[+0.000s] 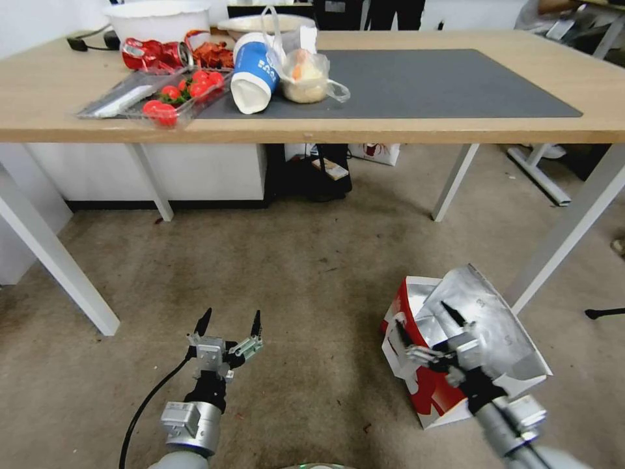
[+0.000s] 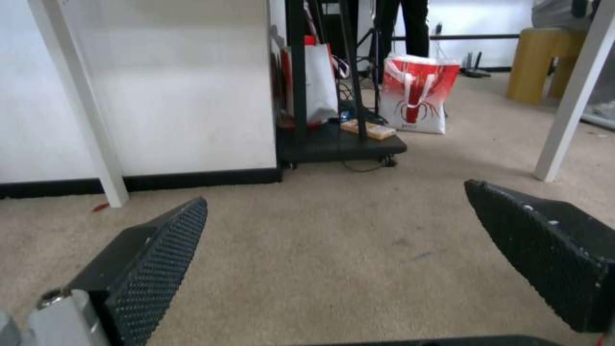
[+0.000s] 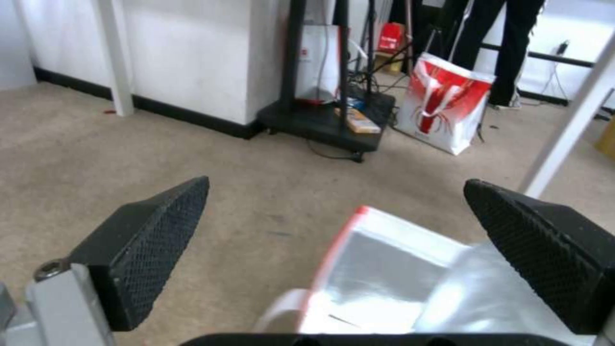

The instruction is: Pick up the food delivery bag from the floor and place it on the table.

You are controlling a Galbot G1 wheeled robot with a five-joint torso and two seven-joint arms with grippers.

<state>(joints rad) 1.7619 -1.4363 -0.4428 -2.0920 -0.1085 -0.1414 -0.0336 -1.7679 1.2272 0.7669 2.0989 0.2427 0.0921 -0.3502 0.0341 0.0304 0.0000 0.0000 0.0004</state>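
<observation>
Silver foil is lining the inside of the food delivery bag [image 1: 456, 352], which is sitting on the floor [image 1: 306, 280] at about four o'clock in the head view, just beside a white leg of the table [image 1: 390, 133]. Its mouth is gaping open and the crinkled foil flaps are standing up; I cannot tell if anything is lying inside. The red and white outside is showing on the side that is facing the robot. On the table, at about eleven o'clock, a clear tray [image 1: 156, 98] is holding red tomatoes, a blue and white cup [image 1: 254, 73] is lying on its side, and a small clear plastic bag [image 1: 307, 77] with food in it is resting at the edge of the dark grey mat [image 1: 416, 85]. Behind them a white tub [image 1: 156, 18] and a pale bowl [image 1: 263, 25] are standing; what they contain is hidden. The right gripper [image 1: 426, 324] is hanging over the open mouth of the bag with its fingers spread wide, and in the right wrist view [image 3: 336, 218] the foil is lying between the two black pads without touching them. The left gripper [image 1: 229, 323] is waiting at about seven o'clock, low over bare carpet, also released and holding nothing, well apart from the bag.
</observation>
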